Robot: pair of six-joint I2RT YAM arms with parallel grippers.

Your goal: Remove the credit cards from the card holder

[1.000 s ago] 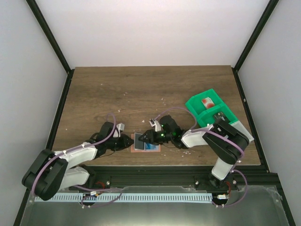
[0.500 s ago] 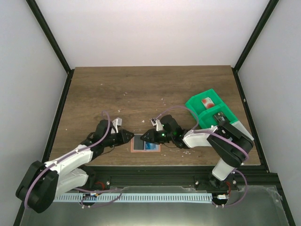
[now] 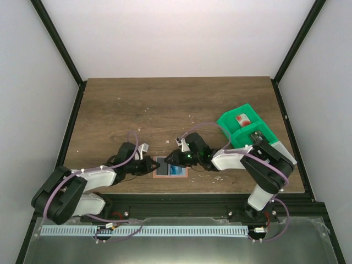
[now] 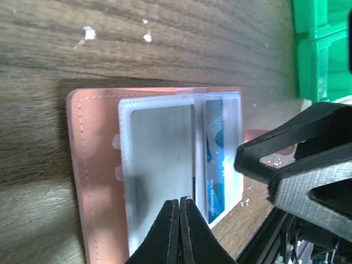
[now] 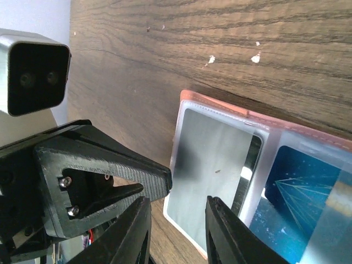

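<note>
Down at the near edge of the worktop (image 3: pixel 165 104), the card holder (image 4: pixel 93 181) lies flat and spread open, pink cover down, clear sleeves (image 4: pixel 125 181) facing up. There are two cards in there. The grey card (image 4: pixel 157 159) fills the sleeve on the left arm's side, and the blue card (image 5: pixel 297 187) sits in the sleeve next to it, toward the right arm. Both lie within the holder's outline.

The left hand (image 4: pixel 180 201) is low at its side of the holder, fingers pressed tight together with no gap, tips right at the edge of the grey card's sleeve. It is not possible to tell whether they nip the plastic. The right hand (image 5: pixel 177 206) hovers just over that same sleeve from the opposite side, fingers parted, gripping nothing, with the grey card showing in the gap below. The two hands face each other across the holder, close but apart.

Off to the right, well away from the holder, the green tray (image 3: pixel 226 122) sits on the worktop with the right arm crossing its near end. Its far compartment holds the red and white card (image 3: pixel 242 119), lying flat. The nearer compartment is partly hidden by the arm, so its contents cannot be made out.
</note>
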